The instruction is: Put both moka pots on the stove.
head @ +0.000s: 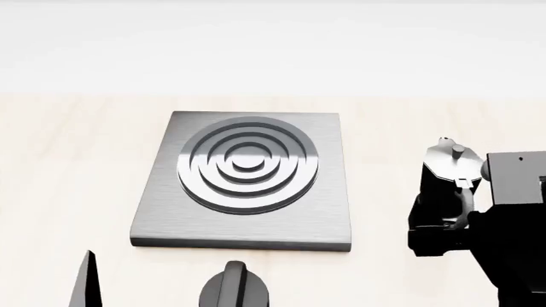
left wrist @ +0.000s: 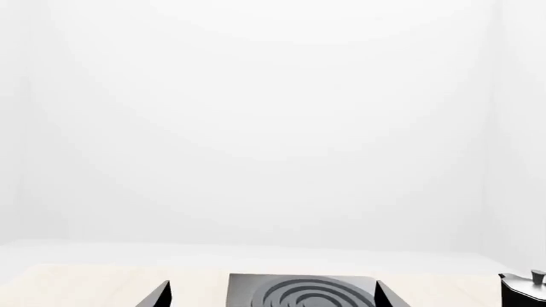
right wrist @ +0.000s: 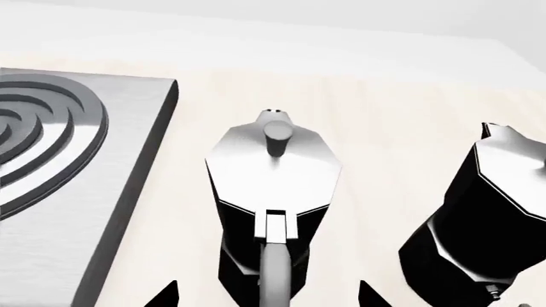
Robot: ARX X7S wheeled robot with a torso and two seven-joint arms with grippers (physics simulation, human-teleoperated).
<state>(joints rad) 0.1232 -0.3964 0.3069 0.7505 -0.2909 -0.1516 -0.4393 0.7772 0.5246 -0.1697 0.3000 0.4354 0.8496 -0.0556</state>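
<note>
Black fingertips of the right gripper (right wrist: 268, 295) stand apart at the near edge of the right wrist view, straddling the handle side of the nearer moka pot (right wrist: 273, 192), with nothing clamped yet. That pot stands upright on the pale wooden counter (head: 68, 166) just beside the stove (head: 247, 182), apart from it; the second moka pot (right wrist: 477, 217) stands beside the first, on the side away from the stove. The left gripper (left wrist: 271, 295) hangs with its jaws apart and empty, looking out over the burner. Both pots are off the stove, so the step in hand looks like the first grasp: the next move likely calls for advancing, closing on the handle, lifting and carrying sideways onto the rings.
</note>
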